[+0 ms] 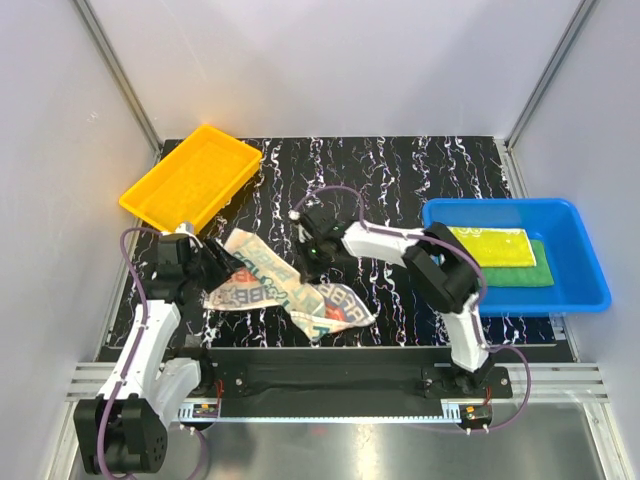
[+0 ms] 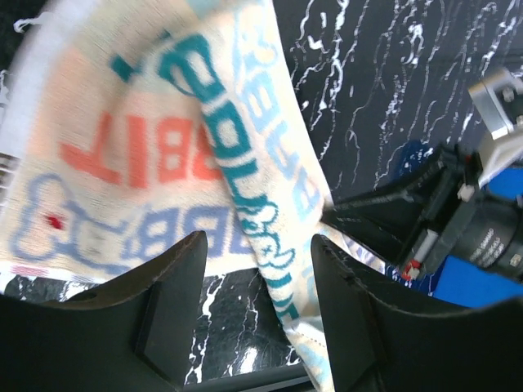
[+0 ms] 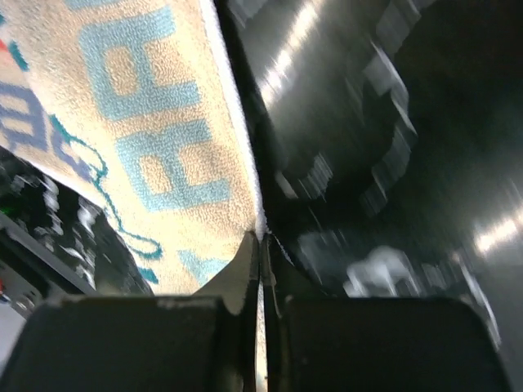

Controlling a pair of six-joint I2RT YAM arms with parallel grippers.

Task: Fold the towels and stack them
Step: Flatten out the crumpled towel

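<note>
On the near-left part of the desk [image 1: 400,170], the printed towel [image 1: 290,290] lies crumpled and partly folded. It is a white and teal cloth with red-orange and blue letters. It runs as a long strip from near the left edge of the desk toward the middle of the near edge, print side up.

The left fingers [image 2: 176,302] stand apart at the left end of the printed towel. In the left wrist view, the cloth spreads just beyond the 2 tips, and 1 folded band of it passes down between them, close to the inner face of 1 finger. Whether that band touches the finger cannot be told.

The right fingers [image 3: 237,278] are pressed together at the far edge of the printed towel, about midway along it, and clamp its white hem at their tips. In the right wrist view, the cloth rises away from the tips with teal letters showing.

The yellow towel [image 1: 490,246] and the green towel [image 1: 530,272] lie folded in the blue bin [image 1: 520,203] at the right edge of the desk, well apart from the printed towel. The yellow towel rests on the green towel, which shows along its near and right sides.

The yellow tray [image 1: 140,200] sits at the far-left corner of the desk, at an angle to the desk edges.
</note>
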